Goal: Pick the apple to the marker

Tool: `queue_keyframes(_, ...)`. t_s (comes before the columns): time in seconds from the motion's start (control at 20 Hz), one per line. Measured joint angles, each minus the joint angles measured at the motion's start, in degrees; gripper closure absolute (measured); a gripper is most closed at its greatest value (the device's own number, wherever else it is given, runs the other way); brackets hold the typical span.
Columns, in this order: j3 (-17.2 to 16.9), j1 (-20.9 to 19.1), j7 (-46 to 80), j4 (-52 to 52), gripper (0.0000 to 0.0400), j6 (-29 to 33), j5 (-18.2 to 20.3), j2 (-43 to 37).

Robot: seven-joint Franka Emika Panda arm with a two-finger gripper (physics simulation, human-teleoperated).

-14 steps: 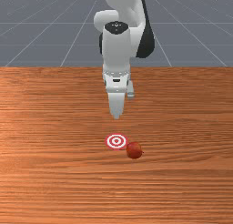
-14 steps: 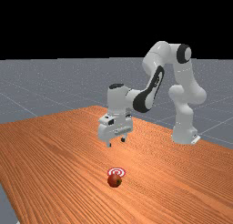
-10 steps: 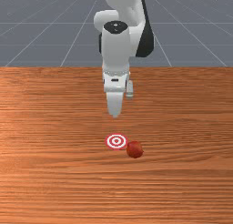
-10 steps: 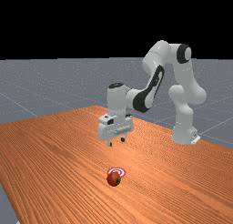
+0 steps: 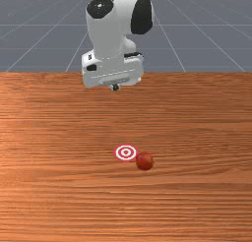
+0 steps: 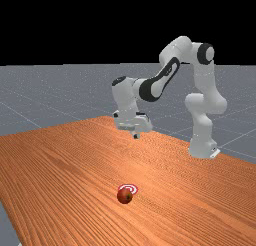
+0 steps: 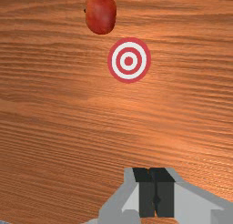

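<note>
my hand (image 5: 115, 87) is clenched on nothing: in the wrist view the two fingers (image 7: 146, 198) stand together, with only a thin dark line between them and no fruit in their grip. in the front view and the far view i am up above the surface (image 5: 59, 196), well apart from the apple (image 5: 144, 161).

the apple looks to be resting on the surface, just beside the marker (image 5: 126, 152), the flat disc of red and white rings. in the front view it sits off the marker's right side, a little nearer the camera; seen from my fingers, it lies beyond the marker, off to one side. the middle of the rings is bare.

so i would call the task near in distance but unfinished: the apple is close to its goal, yet not on it, and i have no hold of it. what is left, as i judge it, is all the handling: open up, go over past the marker, come down around the apple, close, and bring it the short way to the rings. being round, it could roll if i nudge it with one finger, so i should straddle it evenly.
</note>
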Motion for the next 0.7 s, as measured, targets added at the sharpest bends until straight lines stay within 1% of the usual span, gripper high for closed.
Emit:
queue_keyframes(0.15, -0.36, -0.23, 4.32, 0.76, 0.0398, -1.45, 1.71, 0.69)
queue_keyframes(0.3, -0.13, -0.17, 5.52, 1.65, 0.04, -0.96, 2.74, 2.58)
queue_keyframes(0.35, 0.06, 0.02, 6.16, 2.14, 0.0243, -0.05, 3.06, 3.44)
queue_keyframes(0.4, 0.19, 0.4, 7.36, 2.7, 0.0147, 2.49, 3.35, 4.14)
queue_keyframes(0.45, 0.35, 0.76, 8.06, 3.16, 0.009, 5.56, 3.69, 4.7)
queue_keyframes(0.5, 0.65, 1.11, 8.49, 3.57, 0.0054, 9.36, 4.2, 5.51)
queue_keyframes(0.55, 1.08, 1.51, 8.82, 4.19, 0.0033, 12.79, 4.79, 6.65)
queue_keyframes(0.6, 1.54, 1.97, 9.28, 5.0, 0.002, 15.84, 5.42, 8.02)
queue_keyframes(0.7, 2.44, 2.9, 10.6, 7.21, 0.0007, 20.79, 6.5, 12.82)
